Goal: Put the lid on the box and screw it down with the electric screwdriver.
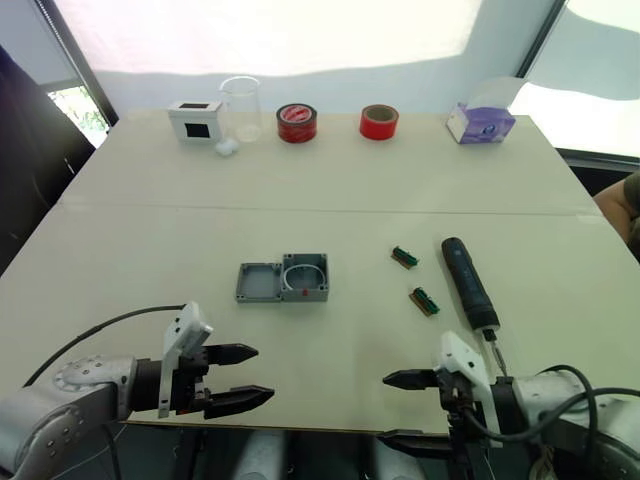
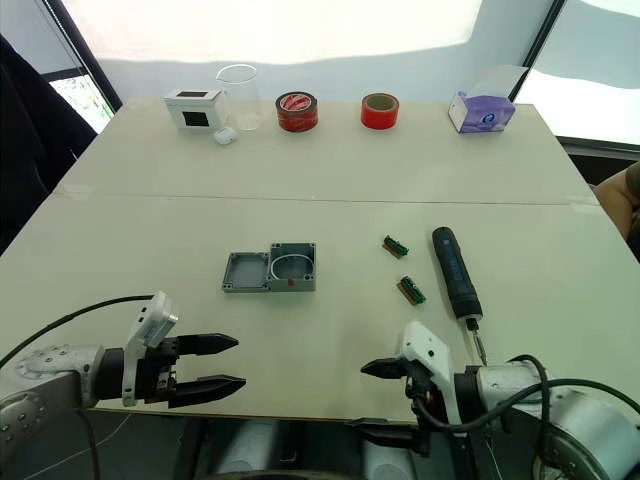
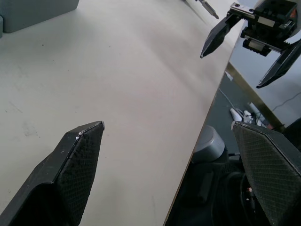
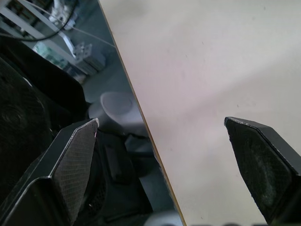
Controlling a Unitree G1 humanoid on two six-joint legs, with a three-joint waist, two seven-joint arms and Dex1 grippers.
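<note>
Two grey halves lie side by side in the middle of the counter (image 1: pixel 120 250): the lid (image 1: pixel 259 283) on the robot's left, face down with its hollow side up, and the box (image 1: pixel 305 277) touching it on the right, open side up so the white wire loop inside shows. They seem laid out like this so that the lid only has to be turned over and set on the box. The electric screwdriver (image 1: pixel 468 282) lies flat to the right, well apart from the box, with its bit toward the robot, so the right gripper (image 1: pixel 404 409) is the natural one to take it. Two small green parts (image 1: pixel 404 257) lie between the box and the screwdriver.

The left gripper (image 1: pixel 240 377) hovers at the near edge of the counter, its jaws apart and empty, aimed toward the right. The right gripper waits at the same edge, jaws wide apart, one above the counter and one beyond its edge, holding nothing. In my judgement no step is begun yet.
</note>
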